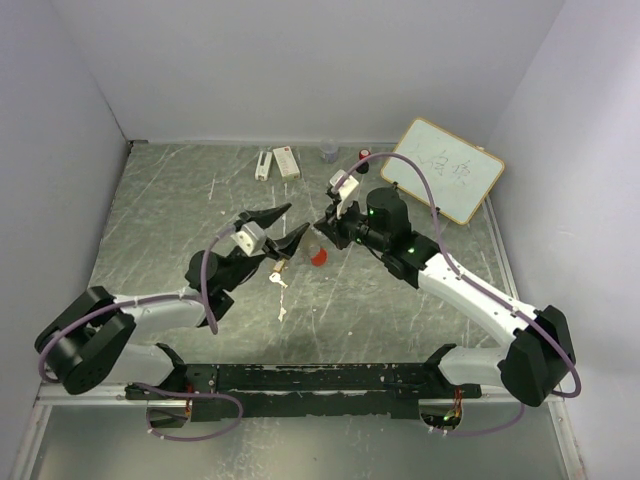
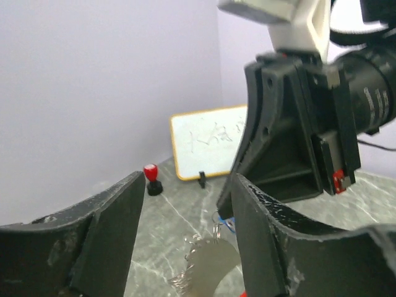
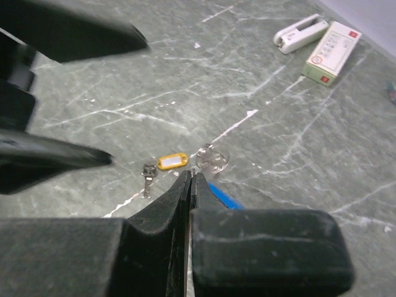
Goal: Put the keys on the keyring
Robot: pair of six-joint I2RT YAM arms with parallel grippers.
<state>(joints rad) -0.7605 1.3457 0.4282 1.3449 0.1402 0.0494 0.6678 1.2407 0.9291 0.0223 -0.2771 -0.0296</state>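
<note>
Keyring (image 3: 210, 158) hangs pinched in the clenched right gripper (image 1: 320, 224), red tag (image 1: 318, 257) pointing down at the table (image 1: 170, 220). Left gripper (image 1: 298, 217) gapes released beside it. Silvery key (image 1: 282, 313) lies flat, long axis near-to-far, brass key (image 1: 275, 271) just beyond.

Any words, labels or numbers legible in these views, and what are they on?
Nothing reads cleanly.
Whiteboard: grey handwritten marks, too faint to read.
Small white box: printed lines and a red corner mark, too small to read.
Yellow tag: pale label window, no writing I can make out.
</note>
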